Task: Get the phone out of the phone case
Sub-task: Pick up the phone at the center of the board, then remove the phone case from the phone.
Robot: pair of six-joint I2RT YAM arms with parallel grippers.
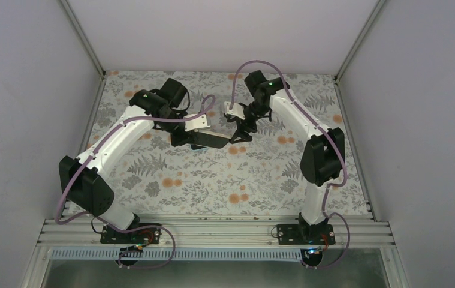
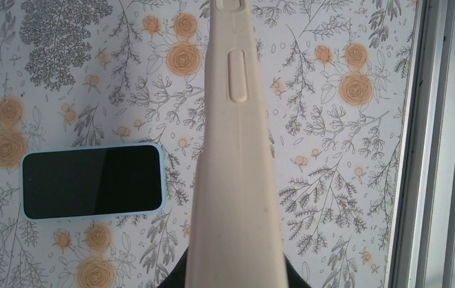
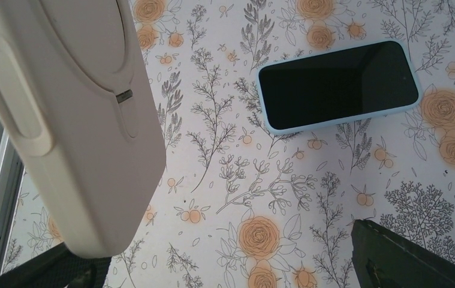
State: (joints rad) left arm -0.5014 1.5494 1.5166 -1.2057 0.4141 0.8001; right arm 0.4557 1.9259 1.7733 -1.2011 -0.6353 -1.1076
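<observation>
The left jaws clamp the cream phone case [image 2: 237, 180] above the counter [image 2: 344, 180]. The phone [image 2: 92, 181] lies flat there, screen up; the right jaws gape open

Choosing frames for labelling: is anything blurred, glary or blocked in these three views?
Left wrist: the case looms close, blocking the middle; the phone is sharp. Right wrist: phone sharp, no glare. Top: even, soft light, no glare.

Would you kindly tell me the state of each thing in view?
phone: lying flat, screen up, dark, outside the case.
case: lifted, clamped in the left end effector.
left end effector: shut on the case.
right end effector: open, holding nothing.
</observation>
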